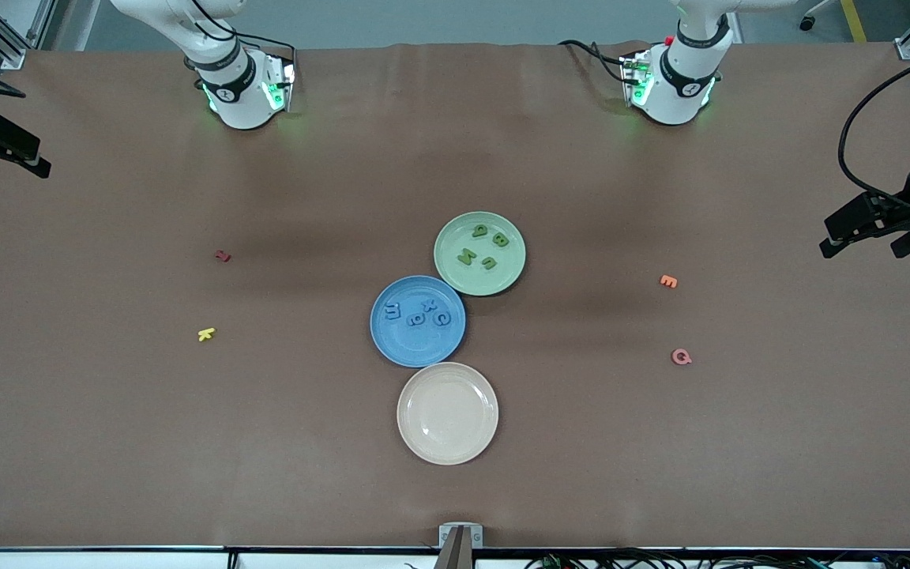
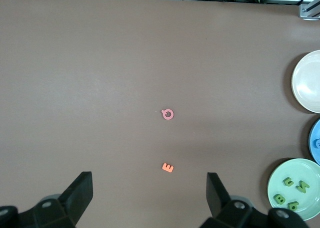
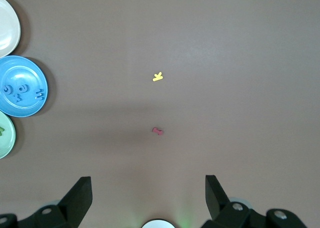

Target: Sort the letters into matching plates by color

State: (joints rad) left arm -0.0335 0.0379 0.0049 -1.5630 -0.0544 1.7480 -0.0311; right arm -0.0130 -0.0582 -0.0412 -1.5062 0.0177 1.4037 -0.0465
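Blue plate (image 1: 392,341) rim touching green plate (image 1: 455,273), letters sorted inside, left gripper (image 2: 150,190) and right gripper (image 3: 148,194) released, high over bare table ends.

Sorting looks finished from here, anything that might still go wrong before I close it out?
Two mild risks. The blue plate and green plate touch rim to rim, so nudging one would likely shift the other. The stray pink letter and orange letter lie under the open left gripper; another pick cycle might grab one.
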